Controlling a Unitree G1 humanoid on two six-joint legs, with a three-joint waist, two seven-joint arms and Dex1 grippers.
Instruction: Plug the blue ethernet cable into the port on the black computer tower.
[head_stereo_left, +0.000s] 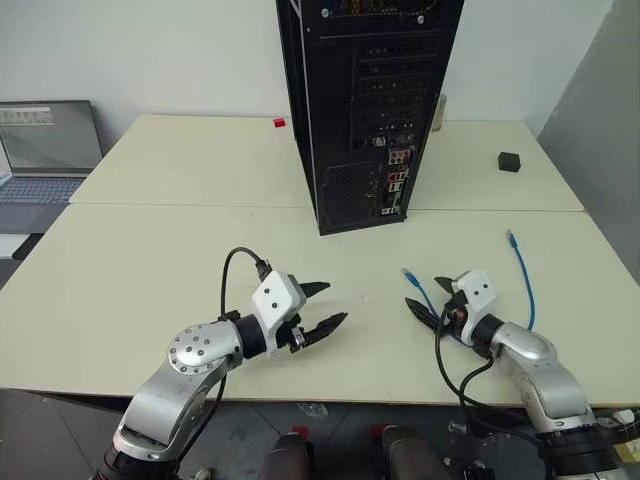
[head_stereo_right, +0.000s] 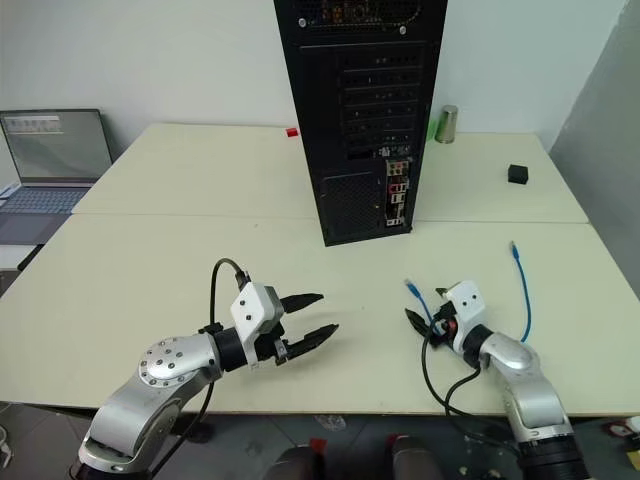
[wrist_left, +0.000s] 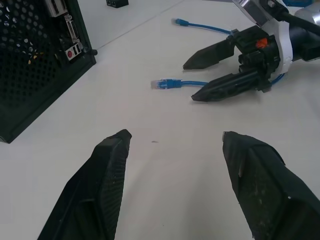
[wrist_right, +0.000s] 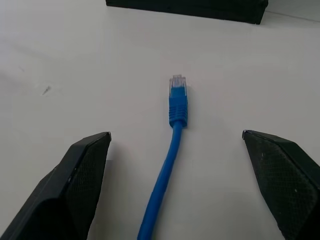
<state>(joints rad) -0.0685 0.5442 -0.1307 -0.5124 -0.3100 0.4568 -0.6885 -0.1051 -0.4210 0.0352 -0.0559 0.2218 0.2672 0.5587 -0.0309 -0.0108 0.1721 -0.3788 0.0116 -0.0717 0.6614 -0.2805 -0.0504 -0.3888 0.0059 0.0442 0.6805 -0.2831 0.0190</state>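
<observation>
Right eye view gives me the layout, and I place everything from the black computer tower (head_stereo_right: 362, 110), the largest thing here. It stands upright at the middle of the bench (head_stereo_right: 150, 270), its rear face turned toward me, which I judge is deliberate: the column of coloured connectors, with the port (head_stereo_right: 397, 196) somewhere low in it, faces my arms. Which socket it is I cannot pick out.

Nearer me than the tower and to its right lies the blue ethernet cable (head_stereo_right: 523, 290), flat on the bench. One plug end (wrist_right: 177, 87) points back toward the tower; the other end rests further right, also nearer me than the tower.

My right fingers (wrist_right: 280, 175) are spread wide with that plug end lying between them, untouched; I read this as lining up a pinch just behind the plug. My left fingers (wrist_left: 107, 175) are also spread and empty, hovering in front of the tower and left of the cable, probably waiting to help.

Left of the tower, a grey laptop (head_stereo_right: 55, 160) sits open beyond the bench edge. Behind the tower stands a metal can (head_stereo_right: 446, 123); right of it lies a small black block (head_stereo_right: 517, 174), left of it a tiny red piece (head_stereo_right: 292, 132). Bench pale cream, walls plain white.
</observation>
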